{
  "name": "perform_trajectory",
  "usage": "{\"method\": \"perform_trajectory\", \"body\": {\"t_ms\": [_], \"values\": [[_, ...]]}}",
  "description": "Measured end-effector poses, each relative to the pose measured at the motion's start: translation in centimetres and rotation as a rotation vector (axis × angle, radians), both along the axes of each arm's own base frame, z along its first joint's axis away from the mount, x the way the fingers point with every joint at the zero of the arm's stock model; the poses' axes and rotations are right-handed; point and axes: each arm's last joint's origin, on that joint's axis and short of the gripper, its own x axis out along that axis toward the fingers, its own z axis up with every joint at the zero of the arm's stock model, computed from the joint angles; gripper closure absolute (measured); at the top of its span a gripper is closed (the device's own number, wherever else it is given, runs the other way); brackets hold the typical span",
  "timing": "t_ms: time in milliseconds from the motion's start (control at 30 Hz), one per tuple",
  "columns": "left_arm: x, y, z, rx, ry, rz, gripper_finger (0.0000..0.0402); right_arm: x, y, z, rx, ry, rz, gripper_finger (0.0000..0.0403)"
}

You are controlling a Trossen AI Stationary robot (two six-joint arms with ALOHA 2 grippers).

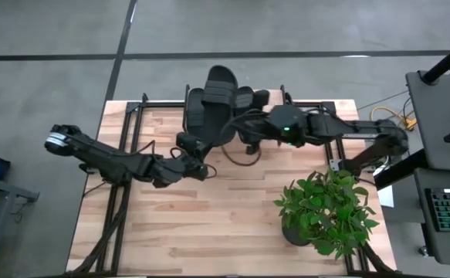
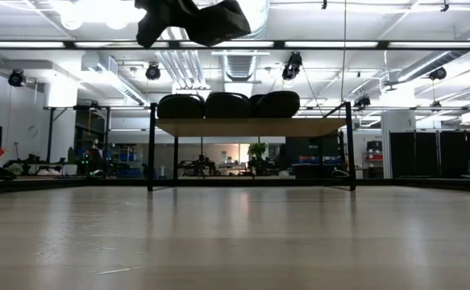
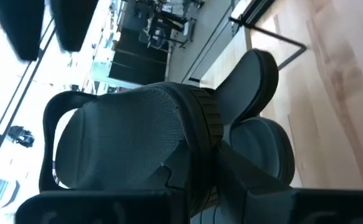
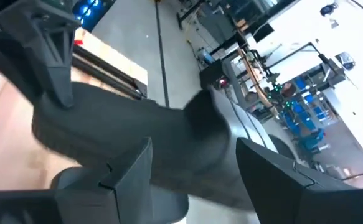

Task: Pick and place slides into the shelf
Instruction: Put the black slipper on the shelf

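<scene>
Tabletop [image 1: 209,232] carries shelf [image 2: 251,126] at far edge, three slides [image 2: 228,105] on top. Left gripper [image 1: 190,147] jaws clamped on fourth slide [image 1: 215,96], raised over shelf. Right gripper [image 1: 244,139] jaws half open, empty.

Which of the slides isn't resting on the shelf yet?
The slide held up in the air, shown at the top of the low view. The other three sit side by side on the shelf top board.

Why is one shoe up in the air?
One slide is off the shelf, clamped in the left gripper above it, while other slides already sit in a row on top. Nothing else looks odd.
</scene>
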Motion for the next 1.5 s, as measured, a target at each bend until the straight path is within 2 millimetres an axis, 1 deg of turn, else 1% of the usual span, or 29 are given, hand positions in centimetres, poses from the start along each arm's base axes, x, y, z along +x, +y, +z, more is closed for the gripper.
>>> {"method": "perform_trajectory", "body": {"t_ms": [100,200,400,533,600,700,833,967,1167,1333,1500], "values": [[0.2,0.0,-0.1,0.005,0.008,0.010,0.0378,1.6,0.0,0.2,-0.036,0.034,-0.043,0.0179],[0.1,0.1,-0.1,0.005,0.001,0.021,0.0378,2.8,-0.1,0.4,-0.086,0.080,-0.109,0.0179],[0.1,0.1,0.0,0.006,0.000,0.020,0.0378,5.3,-0.1,0.6,-0.145,0.128,-0.115,0.0179],[0.1,0.1,-0.1,0.008,0.003,0.021,0.0378,6.6,-0.3,1.0,-0.213,0.143,-0.210,0.0179],[0.1,0.1,-0.1,0.009,0.004,0.021,0.0378,7.3,-0.5,0.8,-0.247,0.186,-0.253,0.0179],[0.0,0.1,0.0,0.010,0.003,0.021,0.0378,8.1,-0.6,0.5,-0.261,0.240,-0.259,0.0179],[0.0,0.1,0.1,0.020,0.011,0.019,0.0378,8.8,-0.5,0.2,-0.276,0.277,-0.260,0.0179],[0.0,0.1,0.1,0.021,0.012,0.017,0.0378,9.5,-0.7,0.1,-0.313,0.290,-0.334,0.0179],[-0.1,-0.3,0.1,0.021,0.012,0.006,0.0378,9.4,-1.3,0.5,-0.331,0.297,-0.382,0.0186],[-0.3,-0.4,0.3,0.019,0.005,-0.002,0.0378,9.2,-1.6,0.4,-0.330,0.302,-0.415,0.0218],[-0.3,-0.5,0.3,0.019,0.000,-0.001,0.0378,9.2,-1.7,0.3,-0.340,0.311,-0.428,0.0273]]}}
